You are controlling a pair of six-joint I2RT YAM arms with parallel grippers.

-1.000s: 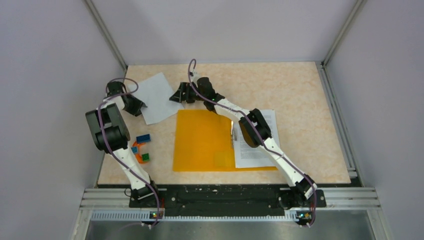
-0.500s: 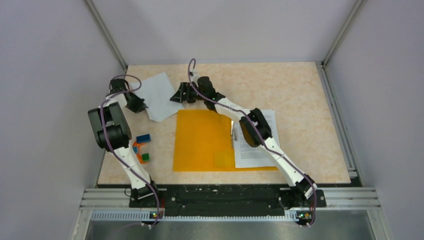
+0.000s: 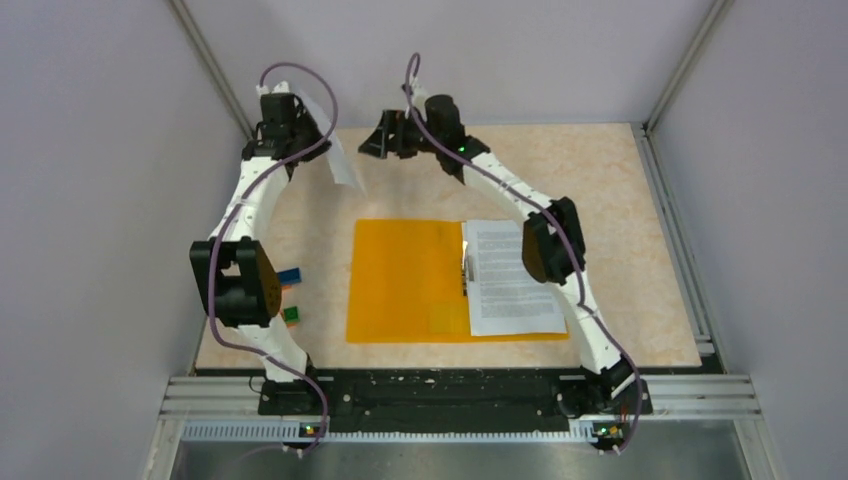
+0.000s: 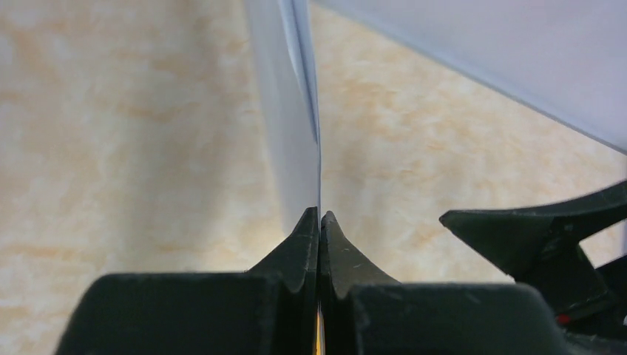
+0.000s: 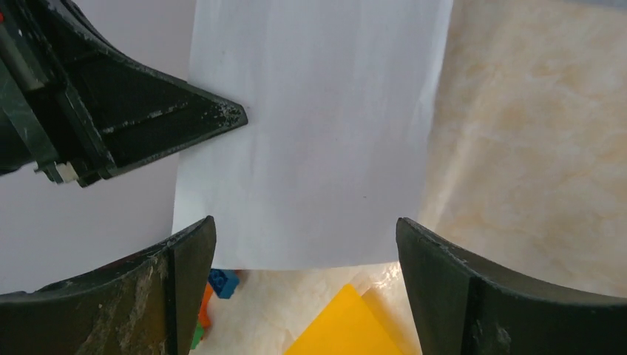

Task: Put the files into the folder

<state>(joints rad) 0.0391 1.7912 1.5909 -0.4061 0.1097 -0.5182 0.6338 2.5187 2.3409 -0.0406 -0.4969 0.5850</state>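
Beige marbled counter (image 3: 620,180), grey walls (image 3: 100,150) around it.

Left tool (image 4: 319,218): fingers pressed together on the edge of the blank sheet (image 3: 343,160), which hangs clear of the counter at far left.

Right tool (image 5: 304,225): fingers wide apart, gripping nothing, facing the sheet's flat side from just beside it.

Folder (image 3: 405,280) flat mid-counter. Printed sheet (image 3: 510,280) lies over its right part.

Small blocks (image 3: 289,276) near the counter's left edge.

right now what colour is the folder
Orange; the folder shows best in the top external view.
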